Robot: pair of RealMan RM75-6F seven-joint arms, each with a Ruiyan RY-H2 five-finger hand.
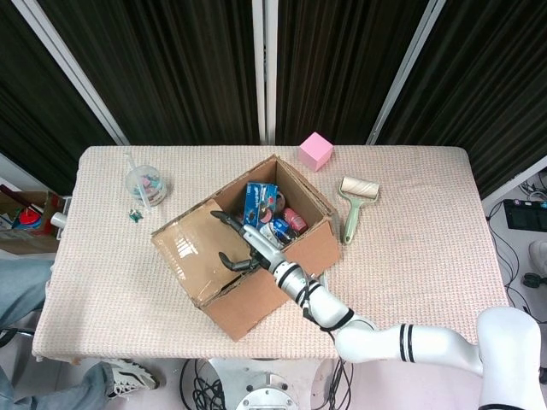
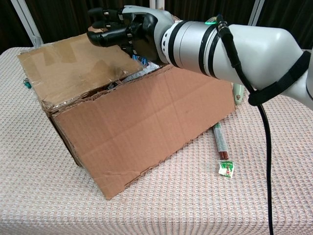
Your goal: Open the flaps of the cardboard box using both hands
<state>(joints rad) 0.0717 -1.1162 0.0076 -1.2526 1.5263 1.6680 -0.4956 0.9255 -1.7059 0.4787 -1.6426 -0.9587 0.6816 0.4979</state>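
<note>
The brown cardboard box (image 1: 282,286) stands askew at the table's middle, and its front wall (image 2: 146,127) fills the chest view. One flap (image 1: 192,252) still lies over the box's left half, slightly raised, with a dark gap under it (image 2: 68,68). My right hand (image 1: 244,243) reaches in over the front wall and its dark fingers are spread against that flap's inner edge (image 2: 129,32); I cannot tell whether they hook under it. The box's right half is open, showing a blue packet (image 1: 259,198) and other items. My left hand is not in either view.
A pink cube (image 1: 315,151) sits behind the box and a lint roller (image 1: 355,205) to its right. A clear cup of small items (image 1: 145,184) stands at the left. A thin tube (image 2: 221,142) and a sachet (image 2: 226,168) lie by the box's front right. A person's leg (image 1: 26,282) is beside the table's left edge.
</note>
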